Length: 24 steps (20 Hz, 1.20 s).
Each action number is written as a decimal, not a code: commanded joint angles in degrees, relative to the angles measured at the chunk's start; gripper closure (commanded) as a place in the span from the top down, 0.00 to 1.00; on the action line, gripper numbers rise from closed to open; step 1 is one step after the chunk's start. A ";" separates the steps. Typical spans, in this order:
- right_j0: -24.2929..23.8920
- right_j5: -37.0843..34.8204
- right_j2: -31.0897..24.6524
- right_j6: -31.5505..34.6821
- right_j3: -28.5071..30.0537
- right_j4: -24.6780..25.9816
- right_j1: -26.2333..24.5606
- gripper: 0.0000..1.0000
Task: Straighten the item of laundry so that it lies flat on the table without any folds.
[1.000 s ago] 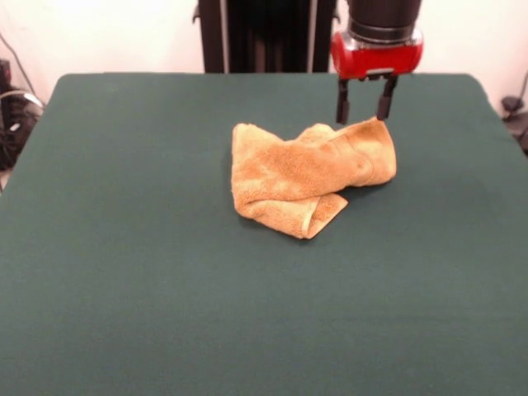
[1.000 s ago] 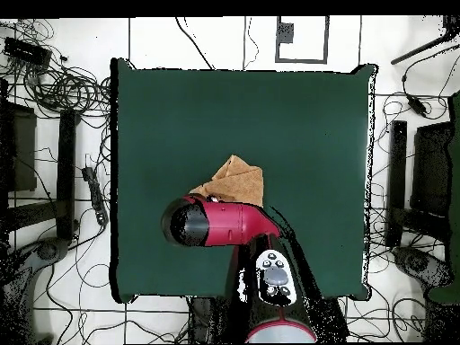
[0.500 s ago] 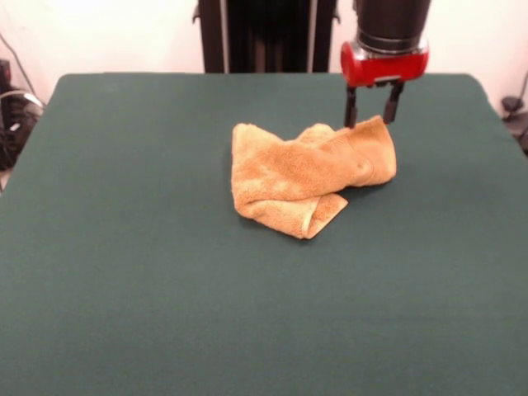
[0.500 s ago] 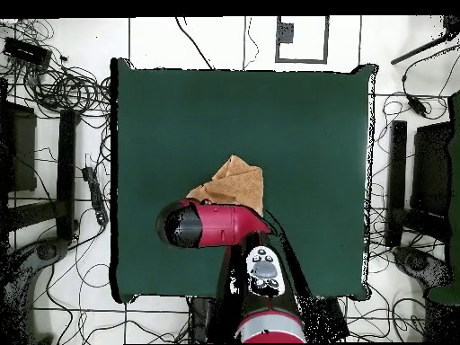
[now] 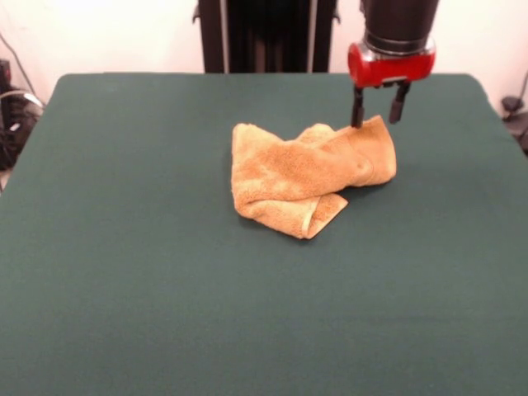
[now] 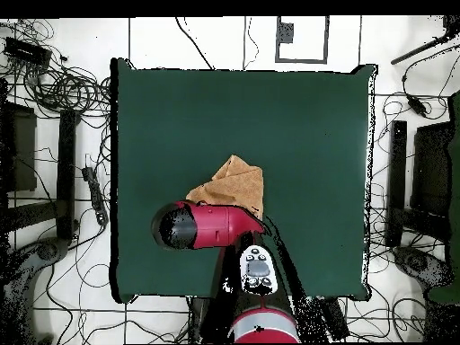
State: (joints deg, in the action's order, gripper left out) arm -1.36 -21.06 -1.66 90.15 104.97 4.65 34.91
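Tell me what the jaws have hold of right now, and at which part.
Nothing. The gripper hangs open just behind the top right corner of the crumpled towel, its jaws apart with no cloth between them.

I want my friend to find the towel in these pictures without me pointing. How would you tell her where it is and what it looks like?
Look at the big dark green table. Near its middle lies a small orange-tan terry-cloth towel, crumpled and folded over itself. It is the only thing lying on the table, and the red and black arm's open end effector hangs just above one of its corners.
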 commanded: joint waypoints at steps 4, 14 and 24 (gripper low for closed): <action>1.13 3.87 -6.71 6.96 -0.55 0.25 -5.73 1.00; 1.86 6.26 -5.78 7.14 -2.32 0.61 -8.42 1.00; 2.72 6.08 -5.26 7.27 -3.18 0.31 -9.09 1.00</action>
State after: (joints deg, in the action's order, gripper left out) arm -0.90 -17.08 -1.66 90.15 104.49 4.62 27.30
